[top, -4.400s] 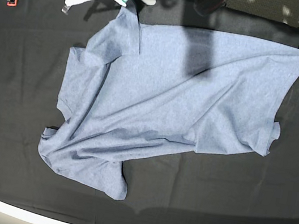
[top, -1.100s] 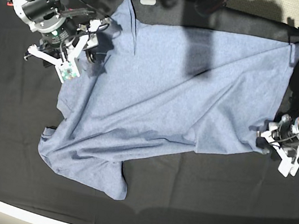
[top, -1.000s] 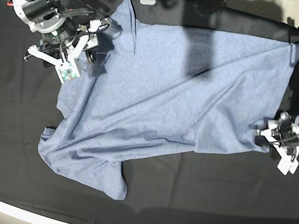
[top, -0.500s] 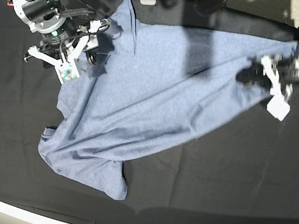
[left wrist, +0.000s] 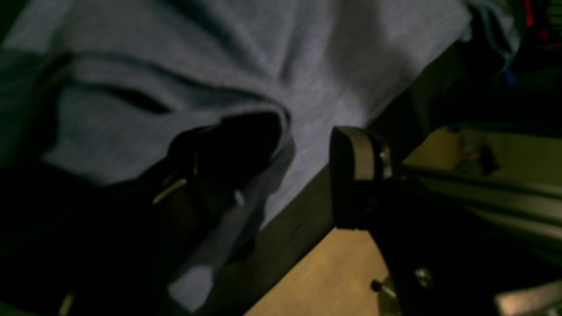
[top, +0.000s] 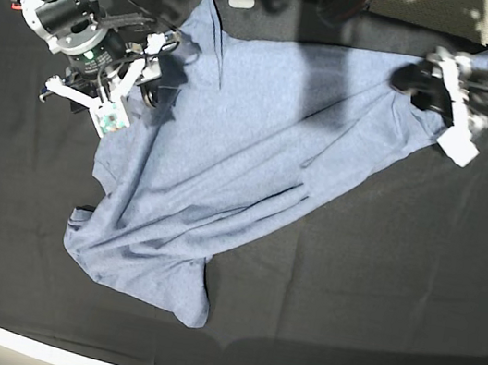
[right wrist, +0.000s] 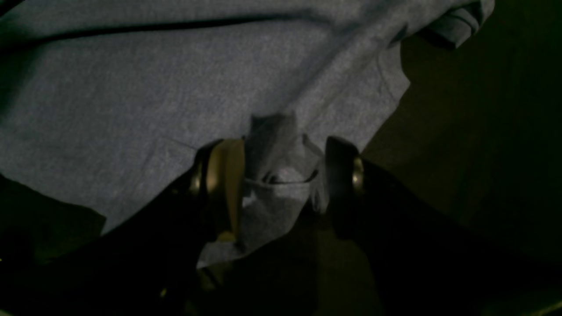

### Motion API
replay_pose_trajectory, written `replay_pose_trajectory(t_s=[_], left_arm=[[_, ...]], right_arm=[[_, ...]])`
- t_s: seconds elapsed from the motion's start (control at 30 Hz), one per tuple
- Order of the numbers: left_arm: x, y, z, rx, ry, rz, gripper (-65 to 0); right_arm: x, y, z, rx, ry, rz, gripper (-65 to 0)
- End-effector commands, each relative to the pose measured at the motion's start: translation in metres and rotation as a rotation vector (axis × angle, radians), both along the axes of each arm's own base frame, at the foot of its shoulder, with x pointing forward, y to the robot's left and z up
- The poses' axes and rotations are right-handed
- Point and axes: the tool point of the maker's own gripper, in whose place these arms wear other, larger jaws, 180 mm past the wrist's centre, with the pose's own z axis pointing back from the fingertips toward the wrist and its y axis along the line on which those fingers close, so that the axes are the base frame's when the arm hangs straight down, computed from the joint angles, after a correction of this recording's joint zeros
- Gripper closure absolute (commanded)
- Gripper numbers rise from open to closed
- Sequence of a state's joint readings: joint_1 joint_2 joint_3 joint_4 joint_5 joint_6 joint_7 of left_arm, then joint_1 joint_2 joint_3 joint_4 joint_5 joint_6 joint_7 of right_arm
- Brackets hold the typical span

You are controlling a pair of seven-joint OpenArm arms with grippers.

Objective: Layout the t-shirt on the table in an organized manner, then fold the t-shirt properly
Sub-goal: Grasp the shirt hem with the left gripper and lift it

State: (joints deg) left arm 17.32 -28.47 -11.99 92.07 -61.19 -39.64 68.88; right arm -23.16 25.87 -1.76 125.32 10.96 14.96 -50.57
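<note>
T-shirt (top: 227, 170) lies crumpled on black worktop (top: 376, 289).

Left gripper (top: 434, 83) has dragged lower corner up toward far edge, folding that side over; fingers (left wrist: 355, 175) apart, cloth draped over one.

Right gripper (right wrist: 281, 175) now still, fingers clamped on sleeve edge.

Layout worse, not flatter.

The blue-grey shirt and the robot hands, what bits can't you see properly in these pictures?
- Light blue-grey cotton t-shirt: its lettering and tag; none shows in any view.
- Left end effector, left wrist view: dark and blurred; cloth drapes over one finger, so its grip is unclear.
- Right end effector, right wrist view: lower half lost in shadow.
- Black cloth-covered table, base view: edges cut off by the frame.
</note>
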Motion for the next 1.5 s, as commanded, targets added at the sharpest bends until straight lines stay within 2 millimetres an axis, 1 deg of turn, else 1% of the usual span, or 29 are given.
replay_pose_trajectory(t_s=[0.0, 0.13, 0.2, 0.23, 0.3, 0.33, 0.43, 0.5, 0.57, 0.67, 0.73, 0.8, 0.93, 1.07, 1.2, 1.27, 1.33, 1.4, 1.47], left_arm=[[0.014, 0.003, 0.020, -0.027, -0.073, 0.015, -33.5], [0.041, 0.029, 0.052, -0.015, -0.218, 0.123, -33.5], [0.052, 0.044, 0.062, -0.011, -0.278, 0.202, -33.5], [0.055, 0.050, 0.061, 0.004, -0.292, 0.230, -33.5], [0.055, 0.053, 0.055, 0.030, -0.293, 0.259, -33.5], [0.056, 0.052, 0.052, 0.032, -0.285, 0.275, -33.5], [0.055, 0.041, 0.049, -0.007, -0.281, 0.297, -33.5], [0.054, 0.038, 0.042, 0.008, -0.273, 0.307, -33.5], [0.056, 0.044, 0.034, 0.065, -0.272, 0.345, -33.5], [0.064, 0.066, 0.026, 0.167, -0.279, 0.441, -33.1], [0.066, 0.074, 0.024, 0.209, -0.289, 0.459, -30.1], [0.067, 0.077, 0.023, 0.228, -0.293, 0.464, -27.5], [0.066, 0.077, 0.022, 0.232, -0.291, 0.463, -24.6], [0.068, 0.082, 0.021, 0.240, -0.282, 0.503, -23.8], [0.075, 0.092, 0.025, 0.277, -0.331, 0.542, -23.8], [0.073, 0.091, 0.024, 0.276, -0.324, 0.540, -23.8], [0.070, 0.086, 0.019, 0.268, -0.299, 0.539, -23.8], [0.066, 0.075, 0.013, 0.236, -0.269, 0.537, -23.8], [0.062, 0.058, 0.011, 0.204, -0.270, 0.486, -23.8]], right_arm=[[0.005, 0.001, 0.010, 0.007, -0.041, 0.008, -29.0], [0.005, 0.001, 0.010, 0.007, -0.042, 0.008, -29.0], [0.006, 0.001, 0.010, 0.009, -0.045, 0.009, -29.0], [0.006, 0.001, 0.010, 0.009, -0.044, 0.009, -29.0], [0.006, 0.001, 0.010, 0.009, -0.045, 0.009, -29.0], [0.006, 0.001, 0.011, 0.009, -0.045, 0.009, -29.0], [0.006, 0.001, 0.010, 0.009, -0.045, 0.009, -29.0], [0.006, 0.001, 0.010, 0.009, -0.045, 0.009, -29.0], [0.006, 0.001, 0.010, 0.009, -0.044, 0.009, -29.0], [0.006, 0.001, 0.010, 0.009, -0.044, 0.009, -29.0], [0.006, 0.001, 0.010, 0.009, -0.044, 0.009, -29.0], [0.006, 0.001, 0.010, 0.009, -0.045, 0.009, -29.0], [0.006, 0.001, 0.010, 0.009, -0.045, 0.009, -29.0], [0.006, 0.001, 0.011, 0.009, -0.045, 0.009, -29.0], [0.006, 0.001, 0.011, 0.010, -0.046, 0.010, -29.0], [0.006, 0.001, 0.011, 0.010, -0.046, 0.010, -29.0], [0.006, 0.002, 0.011, 0.010, -0.047, 0.010, -29.0], [0.006, 0.002, 0.011, 0.010, -0.047, 0.010, -29.0], [0.006, 0.002, 0.011, 0.010, -0.047, 0.010, -29.0]])
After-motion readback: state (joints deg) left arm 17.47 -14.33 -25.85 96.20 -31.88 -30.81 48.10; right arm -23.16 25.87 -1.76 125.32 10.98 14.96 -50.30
